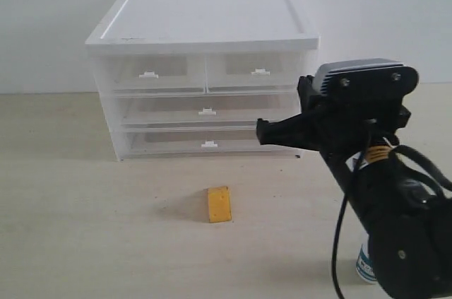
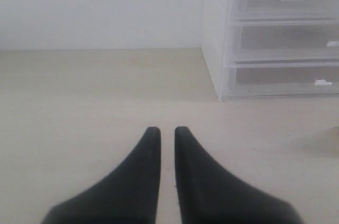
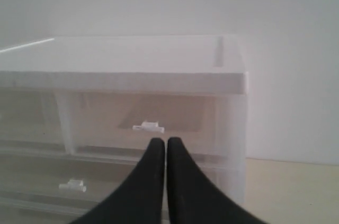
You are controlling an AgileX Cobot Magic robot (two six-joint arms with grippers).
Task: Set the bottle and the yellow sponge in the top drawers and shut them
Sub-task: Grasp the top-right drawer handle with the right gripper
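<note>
The white-topped cabinet stands at the back, and both top drawers are closed: the left one and the right one. The yellow sponge lies on the table in front of the cabinet. Only a sliver of the bottle, white with a blue label, shows behind the right arm at the front right. My right gripper is shut and empty. It sits to the right of and a little below the white handle of the right top drawer. My left gripper is shut with a thin slit, empty, over bare table.
Two full-width drawers sit closed beneath the top pair. In the left wrist view the cabinet stands off to one side. A white wall rises behind the beige table. The right arm fills the front right.
</note>
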